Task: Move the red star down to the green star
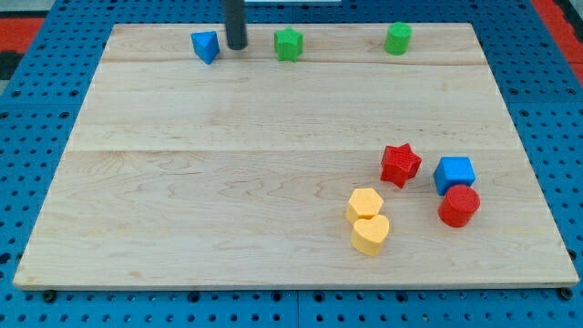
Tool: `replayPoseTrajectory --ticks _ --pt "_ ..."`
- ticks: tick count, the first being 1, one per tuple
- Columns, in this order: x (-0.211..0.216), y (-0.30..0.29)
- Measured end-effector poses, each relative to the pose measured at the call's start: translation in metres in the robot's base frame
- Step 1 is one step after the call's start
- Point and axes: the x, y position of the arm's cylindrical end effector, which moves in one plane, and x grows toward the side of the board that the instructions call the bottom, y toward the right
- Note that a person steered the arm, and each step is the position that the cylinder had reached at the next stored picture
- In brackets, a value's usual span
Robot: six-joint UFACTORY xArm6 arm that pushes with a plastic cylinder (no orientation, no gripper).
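Observation:
The red star (400,165) lies on the wooden board at the view's lower right. The green star (289,44) sits near the board's top edge, a little left of centre. My tip (236,46) rests on the board at the top, between the blue triangle (206,46) on its left and the green star on its right. It touches neither block. The red star is far from the tip, down and to the right.
A green cylinder (397,38) stands at the top right. A blue cube (454,173) and a red cylinder (458,206) sit just right of the red star. A yellow hexagon (364,203) and a yellow heart (370,234) lie below-left of it. The board (228,182) rests on a blue pegboard.

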Motion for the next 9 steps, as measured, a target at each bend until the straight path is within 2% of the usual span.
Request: replayPoseTrajectory --ticks 1,2,3,4,5,6,7,8,9 --pt "-0.008 -0.045" --pt "0.015 0.006" --pt "0.103 0.05" --pt "0.136 0.121" --pt "0.137 0.238" --pt "0.167 0.364" --pt "0.227 0.408" --pt "0.26 0.375" --pt "0.24 0.331"
